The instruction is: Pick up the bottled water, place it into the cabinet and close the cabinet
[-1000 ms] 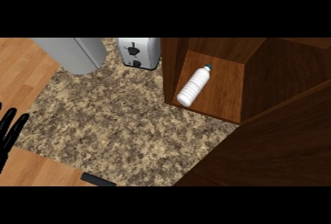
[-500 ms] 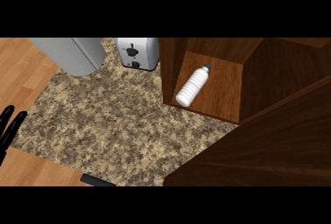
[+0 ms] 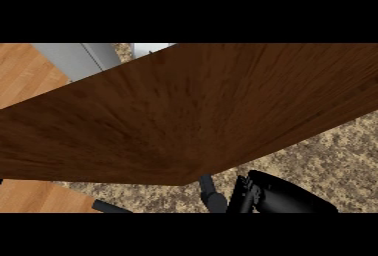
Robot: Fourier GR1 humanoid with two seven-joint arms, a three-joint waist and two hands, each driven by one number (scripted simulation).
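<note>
Across nearly the whole view swung the dark brown wooden cabinet door [image 3: 199,110], hiding the bottled water entirely; where it lay, I couldn't tell. Below it showed the black right hand [image 3: 277,195], fingers unreadable. Closing looked underway; next, the door needed pushing fully home over the speckled granite counter [image 3: 332,155].

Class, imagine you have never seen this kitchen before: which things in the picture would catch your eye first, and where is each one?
A broad dark wooden cabinet door fills most of the view, slanting from upper right to lower left. Below its edge, at lower right, the black right hand shows over the speckled granite counter. A grey appliance peeks out at upper left.
</note>
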